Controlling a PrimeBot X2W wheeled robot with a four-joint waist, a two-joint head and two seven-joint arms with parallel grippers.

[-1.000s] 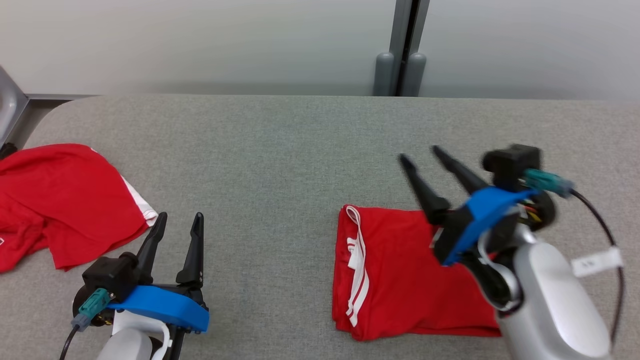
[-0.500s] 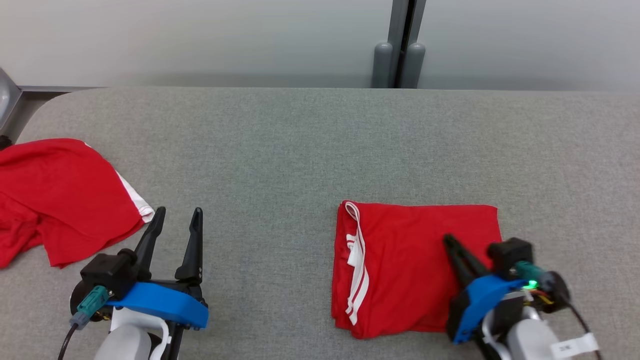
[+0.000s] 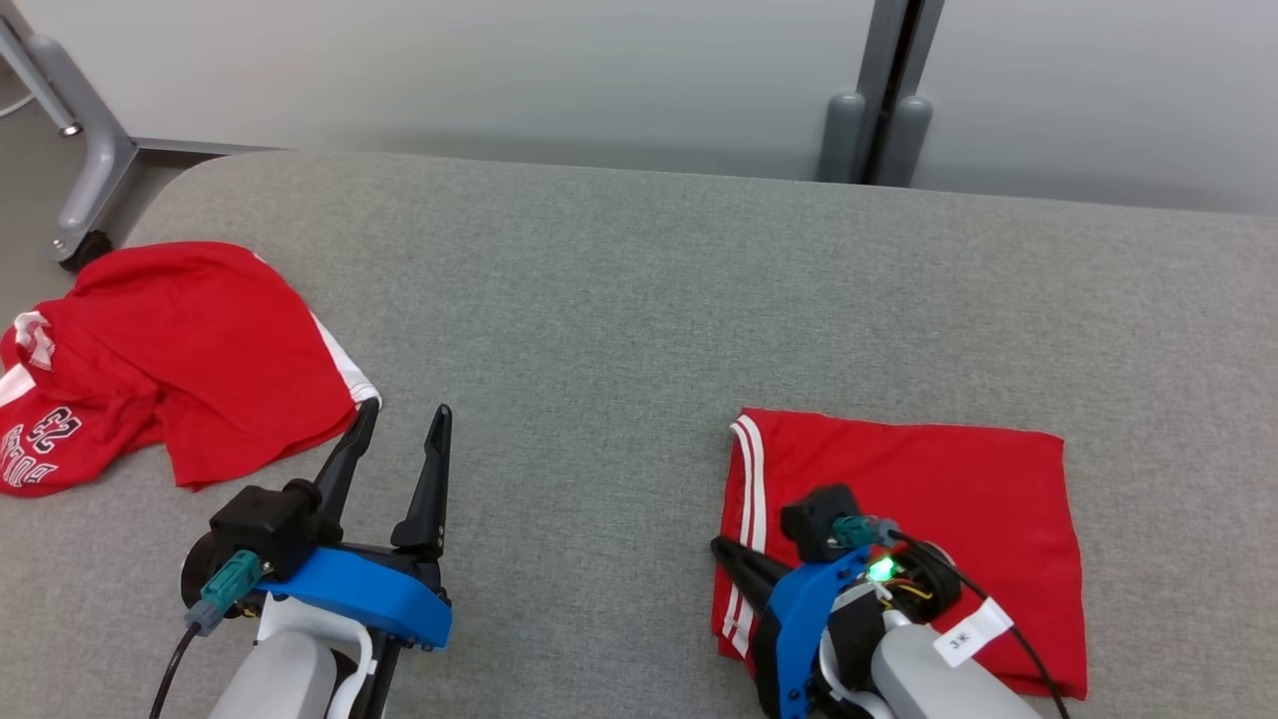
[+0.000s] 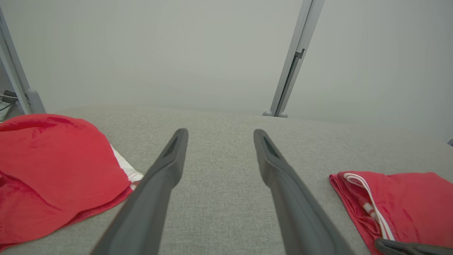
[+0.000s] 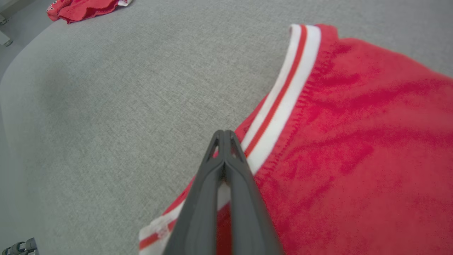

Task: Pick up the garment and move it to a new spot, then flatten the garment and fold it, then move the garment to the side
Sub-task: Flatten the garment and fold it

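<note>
The garment (image 3: 929, 499) is red with white-striped trim and lies folded in a flat rectangle on the right of the grey table (image 3: 599, 300). My right gripper (image 3: 721, 547) is shut, its fingers pressed together with nothing between them. In the right wrist view its tips (image 5: 223, 134) hover just over the striped left edge of the garment (image 5: 354, 141). My left gripper (image 3: 407, 411) stands open at the lower left, apart from the garment. In the left wrist view the left gripper (image 4: 219, 134) has bare table between its fingers and the garment (image 4: 407, 202) lies at the right.
A second red jersey (image 3: 170, 350) with white lettering lies crumpled at the table's left edge, just left of my left gripper; it also appears as a red jersey (image 4: 49, 166) in the left wrist view. A grey post (image 3: 884, 90) stands behind the table, and a wheeled frame leg (image 3: 85, 190) at the far left.
The right gripper has shut and come down from above the right part of the garment to its near left edge. The head camera has turned left, shifting the whole picture. The left gripper stayed open.
</note>
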